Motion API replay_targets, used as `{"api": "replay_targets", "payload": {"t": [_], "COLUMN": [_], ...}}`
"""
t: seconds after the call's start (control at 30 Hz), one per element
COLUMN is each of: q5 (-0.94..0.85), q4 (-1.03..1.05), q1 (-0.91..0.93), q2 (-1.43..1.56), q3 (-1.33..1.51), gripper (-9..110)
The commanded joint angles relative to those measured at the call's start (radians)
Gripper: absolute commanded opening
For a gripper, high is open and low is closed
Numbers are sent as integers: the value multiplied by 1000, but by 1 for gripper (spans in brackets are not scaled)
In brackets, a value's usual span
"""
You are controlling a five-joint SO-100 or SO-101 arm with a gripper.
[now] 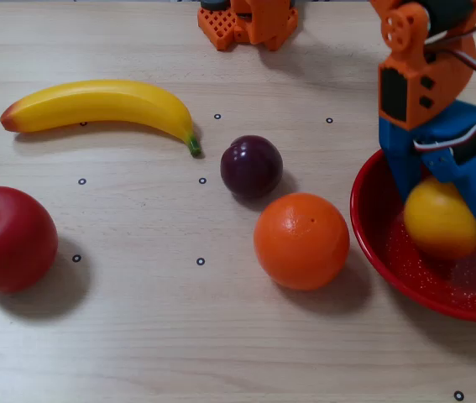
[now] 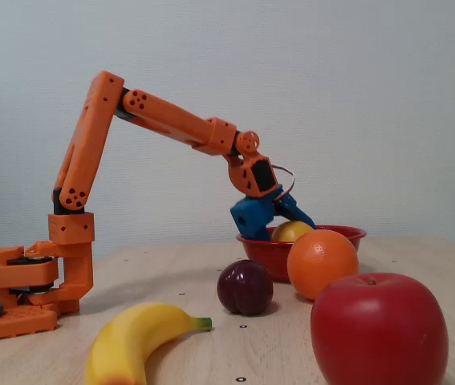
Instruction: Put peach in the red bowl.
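Done: peach [image 1: 439,220] was carried inside red bowl [image 1: 389,252] | Gripper [image 1: 454,220]: blue fingers were wrapped around peach | Left: peach not let go.

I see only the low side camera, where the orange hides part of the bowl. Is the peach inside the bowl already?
Observer: Yes. In the fixed view from above, the peach sits within the rim of the red bowl, between the fingers of the gripper.
Operator: Is the orange touching the bowl?
Observer: From above, the orange lies just left of the rim, very close; whether they touch I cannot tell.
Operator: Anything else in the bowl?
Observer: No other fruit. The plum rests on the table, up-left of the orange.
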Motion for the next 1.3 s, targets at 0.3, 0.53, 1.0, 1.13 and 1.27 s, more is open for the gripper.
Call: {"api": "replay_targets", "payload": {"t": [0.3, 0.53, 1.0, 1.13, 1.27], "q5": [-183, -184, -221, -235, -268], "q4": [-43, -15, 74, 91, 104], "q1": [-11, 5, 37, 44, 49], "q2": [-5, 28, 69, 63, 61], "q3": [-95, -137, -238, -301, -348], "gripper": [32, 35, 41, 44, 44]}}
